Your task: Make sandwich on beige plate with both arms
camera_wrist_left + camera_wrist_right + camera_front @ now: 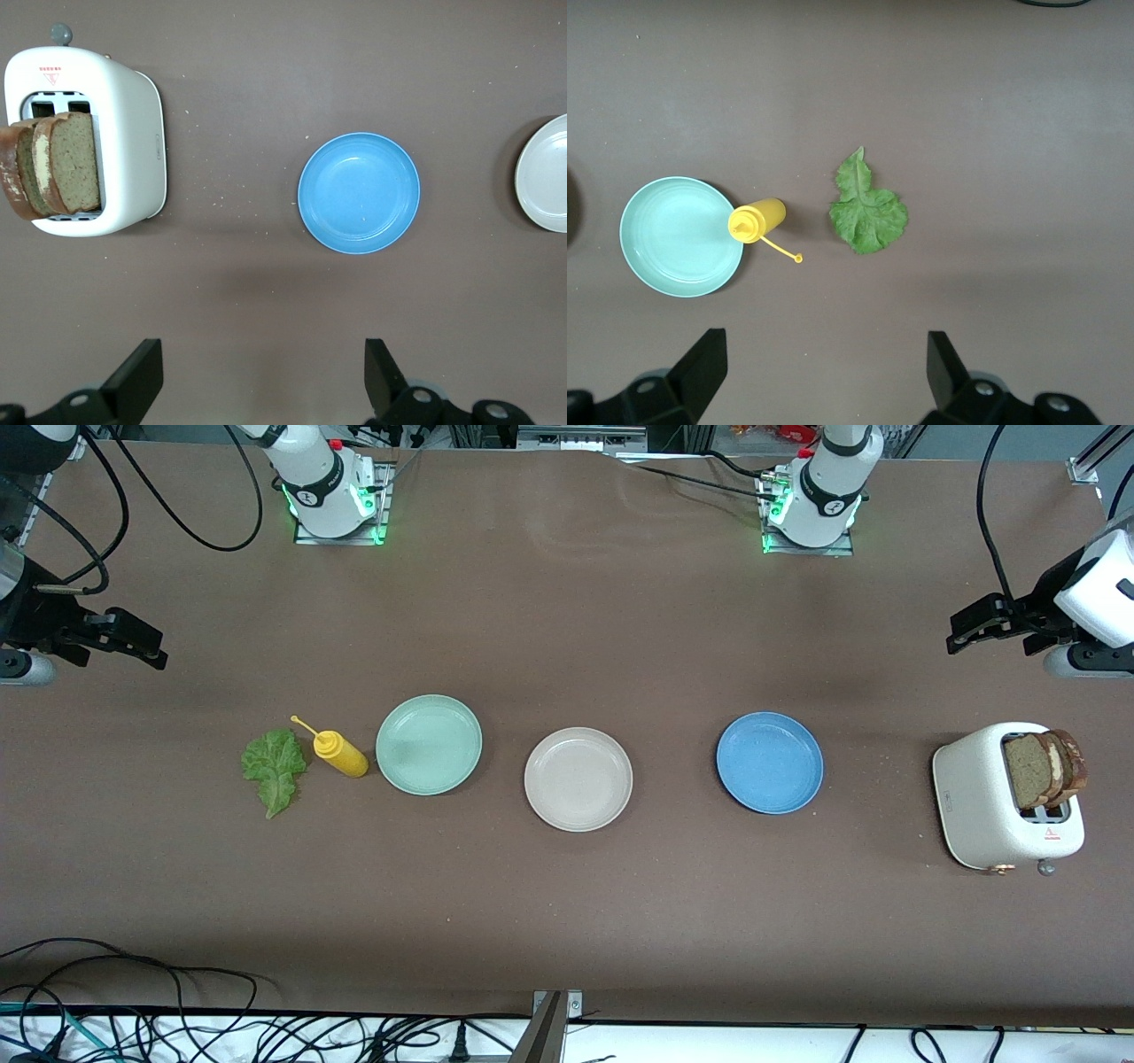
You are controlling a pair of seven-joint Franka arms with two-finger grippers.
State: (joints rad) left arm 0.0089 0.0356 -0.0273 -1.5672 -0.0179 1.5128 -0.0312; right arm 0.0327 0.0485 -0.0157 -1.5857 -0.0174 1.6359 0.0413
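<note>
toaster [983,802] lies lowest in the front view, at the left arm's end of the table, two bread slices [1045,766] standing up out of its slots. landmark for this entry: the beige plate [578,779], mid-table, bare. blue plate [769,762] sits beside it toward the toaster, well apart. green plate [429,744] sits beside it toward the right arm's end; mustard bottle [339,753] just beside the green plate, lettuce leaf [274,766] next out, flat on the table.

left gripper [961,633] hangs over bare table at the toaster's end, fingers spread wide, holding nothing. right gripper [146,646] hangs over bare table out past the lettuce, fingers spread wide too, empty.

progress: nothing done. no bread out, no lettuce moved, beige plate carries nothing. left to do, by my reckoning: first slice onto beige plate, lettuce on it, second slice on top. left arm is placed for bread, right for lettuce.
</note>
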